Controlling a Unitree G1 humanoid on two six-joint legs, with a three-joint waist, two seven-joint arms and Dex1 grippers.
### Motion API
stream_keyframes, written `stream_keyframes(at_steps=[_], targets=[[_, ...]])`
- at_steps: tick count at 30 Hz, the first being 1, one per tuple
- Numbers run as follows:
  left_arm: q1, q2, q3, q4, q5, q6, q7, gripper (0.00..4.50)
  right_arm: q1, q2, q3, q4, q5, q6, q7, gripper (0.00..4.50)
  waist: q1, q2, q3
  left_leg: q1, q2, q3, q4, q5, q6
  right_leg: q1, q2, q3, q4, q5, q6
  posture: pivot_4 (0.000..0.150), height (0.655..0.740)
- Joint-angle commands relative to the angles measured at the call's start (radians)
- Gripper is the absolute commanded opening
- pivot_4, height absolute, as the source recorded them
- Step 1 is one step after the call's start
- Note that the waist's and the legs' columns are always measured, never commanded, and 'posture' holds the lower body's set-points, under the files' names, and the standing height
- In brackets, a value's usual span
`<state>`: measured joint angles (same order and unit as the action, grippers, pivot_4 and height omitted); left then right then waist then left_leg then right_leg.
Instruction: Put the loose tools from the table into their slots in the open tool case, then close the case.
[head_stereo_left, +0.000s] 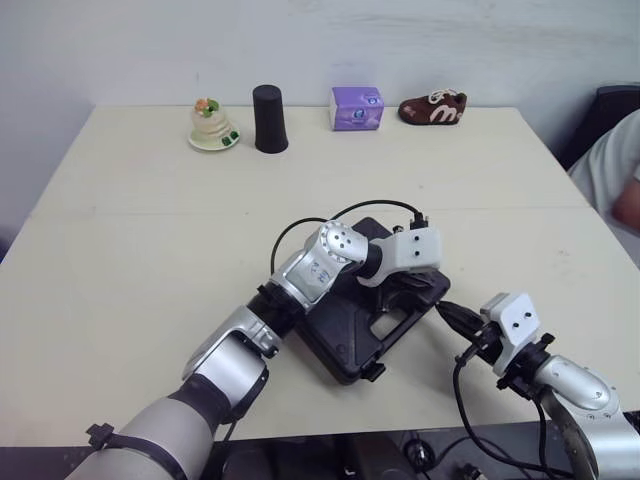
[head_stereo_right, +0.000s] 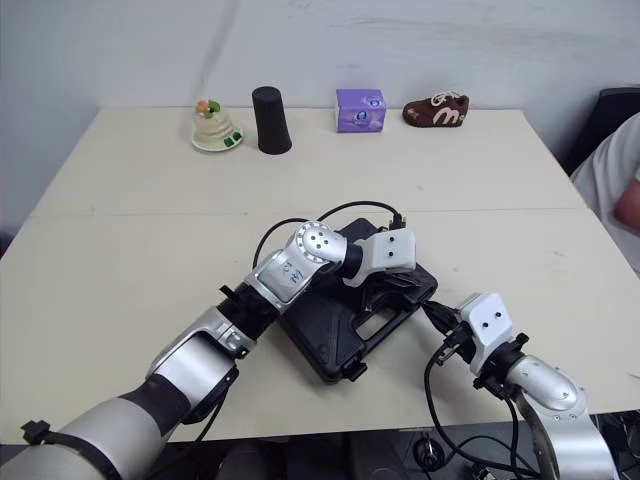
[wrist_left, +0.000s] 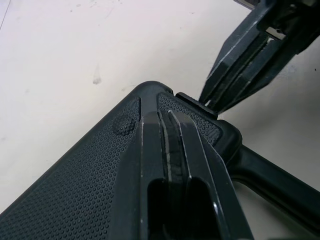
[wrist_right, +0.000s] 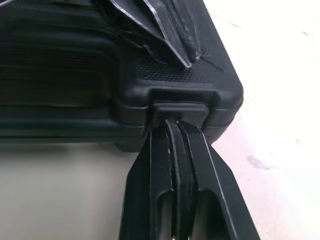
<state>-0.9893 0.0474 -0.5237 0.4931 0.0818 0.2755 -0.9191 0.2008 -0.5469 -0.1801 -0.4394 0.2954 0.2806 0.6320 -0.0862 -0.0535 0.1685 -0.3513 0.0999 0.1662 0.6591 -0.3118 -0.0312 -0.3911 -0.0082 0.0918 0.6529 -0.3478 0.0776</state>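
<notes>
Pale beige table (head_stereo_left: 120, 250) stands against a plain light wall, with a person's white sleeve (head_stereo_left: 610, 165) at its right edge. Near the front middle lies the black tool case (head_stereo_left: 345, 345), lid down and flat, so whatever it holds is hidden. The left gripper (wrist_left: 162, 117) rests on the textured lid near the handle corner, its two fingers pressed together. The right gripper (wrist_right: 173, 127) comes in from the right, its claw also narrowed to a sliver, with the tips touching the small latch (wrist_right: 177, 110) on the case's edge. Along the far side of the table stand a small dish (head_stereo_left: 212, 138) holding a pale mound topped with green and orange, a black tapered cup (head_stereo_left: 269, 118), a purple box (head_stereo_left: 357, 108) and a brown shoe (head_stereo_left: 433, 108), all well apart from the case.
</notes>
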Motion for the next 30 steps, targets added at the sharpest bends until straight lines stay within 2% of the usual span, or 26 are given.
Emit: stream_keyframes(at_steps=[1, 6, 10, 13, 17, 23, 30], targets=[[0.068, 0.029, -0.063, 0.095, 0.069, 0.059, -0.02, 0.05, -0.026, -0.006, 0.003, -0.063, 0.016, -0.012, 0.004, 0.0, 0.0, -0.001, -0.001, 0.0, 0.0, 0.0, 0.0, 0.0, 0.0, 0.0, 0.0, 0.0, 0.0, 0.0, 0.0, 0.15, 0.74], [0.065, 0.023, 0.035, 0.027, -0.007, -0.018, -0.012, 0.05, 0.026, -0.026, -0.026, -0.082, 0.021, -0.012, 0.023, 0.0, 0.001, 0.0, -0.001, 0.0, 0.0, -0.001, -0.002, 0.0, 0.0, 0.0, 0.0, 0.0, 0.0, 0.0, -0.001, 0.15, 0.74], [0.076, 0.037, 0.155, -0.177, -0.191, -0.085, -0.155, 0.05, 0.103, -0.054, -0.082, -0.143, 0.066, -0.017, 0.067, 0.0, 0.004, 0.006, 0.004, -0.001, -0.001, -0.001, -0.007, 0.002, -0.003, -0.003, 0.0, 0.0, 0.0, 0.0, -0.001, 0.15, 0.74], [0.126, 0.137, 0.209, -0.324, -0.284, -0.07, -0.267, 0.05, 0.197, -0.1, -0.027, -0.209, 0.055, -0.053, 0.154, 0.0, 0.009, 0.01, 0.007, -0.004, -0.001, -0.001, -0.009, 0.005, -0.008, -0.007, 0.0, -0.001, 0.0, -0.001, -0.002, 0.15, 0.74], [0.211, 0.263, 0.22, -0.419, -0.338, -0.11, -0.397, 0.05, 0.234, -0.102, 0.046, -0.226, 0.038, -0.054, 0.161, 0.0, 0.006, 0.011, 0.006, -0.003, 0.001, -0.002, -0.011, 0.006, -0.013, -0.006, 0.002, -0.002, 0.0, -0.004, -0.002, 0.15, 0.74], [0.33, 0.399, 0.198, -0.511, -0.329, -0.115, -0.457, 0.05, 0.247, -0.09, 0.204, -0.232, -0.019, -0.051, 0.148, 0.0, 0.011, 0.012, 0.007, -0.003, 0.0, -0.003, -0.009, 0.007, -0.011, -0.006, 0.0, -0.003, 0.001, -0.003, -0.002, 0.15, 0.74], [0.397, 0.41, 0.135, -0.558, -0.284, -0.15, -0.435, 0.05, 0.23, -0.094, 0.26, -0.217, -0.031, -0.061, 0.152, 0.0, 0.031, 0.012, 0.007, -0.003, -0.003, -0.004, -0.007, 0.006, -0.008, -0.004, -0.001, -0.002, 0.0, -0.003, -0.001, 0.15, 0.74]])
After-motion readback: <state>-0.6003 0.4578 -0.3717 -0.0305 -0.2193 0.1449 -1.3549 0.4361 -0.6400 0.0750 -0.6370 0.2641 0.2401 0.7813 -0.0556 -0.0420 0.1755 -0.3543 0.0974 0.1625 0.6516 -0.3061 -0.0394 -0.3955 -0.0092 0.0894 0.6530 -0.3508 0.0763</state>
